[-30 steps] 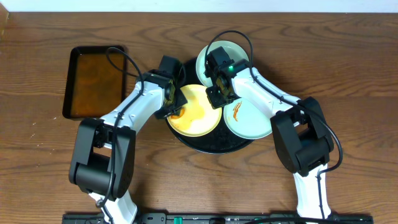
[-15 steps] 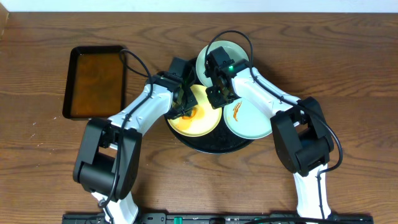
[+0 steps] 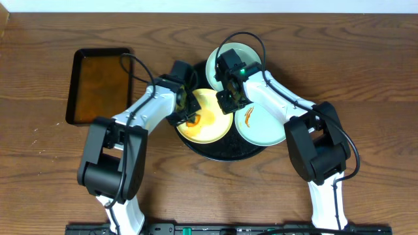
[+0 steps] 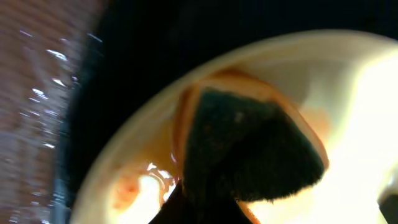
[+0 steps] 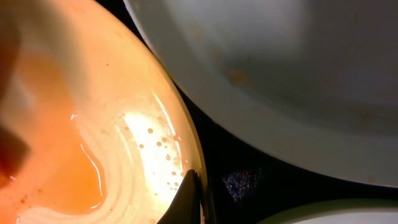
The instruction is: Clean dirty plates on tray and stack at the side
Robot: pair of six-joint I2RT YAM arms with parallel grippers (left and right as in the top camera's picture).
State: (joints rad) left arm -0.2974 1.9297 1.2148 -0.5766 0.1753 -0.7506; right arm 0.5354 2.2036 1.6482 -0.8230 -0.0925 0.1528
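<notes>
The yellow plate (image 3: 210,125) lies on the left half of the round black tray (image 3: 225,154), wet and streaked with orange-brown sauce. The left fingers (image 3: 189,112) are closed tight on a dark sponge (image 4: 249,149) with an orange edge. The sponge is pressed onto the left part of the plate, with sauce pooled just beside it. From the left wrist, the fingers themselves are mostly hidden behind the sponge. The right fingers (image 5: 189,198) are shut together, and I cannot tell whether they pinch anything. Their dark tip sits on the yellow plate's rim, on the side nearest the other plates. One mint plate (image 3: 247,53) lies at the tray's far edge. A second mint plate (image 3: 264,127) lies on the right of the tray, with an orange smear across it. Both sit just beside the yellow one. Left of the tray and apart from it, a rectangular black pan (image 3: 101,81) of brownish liquid stands on the wooden table (image 3: 366,59)
</notes>
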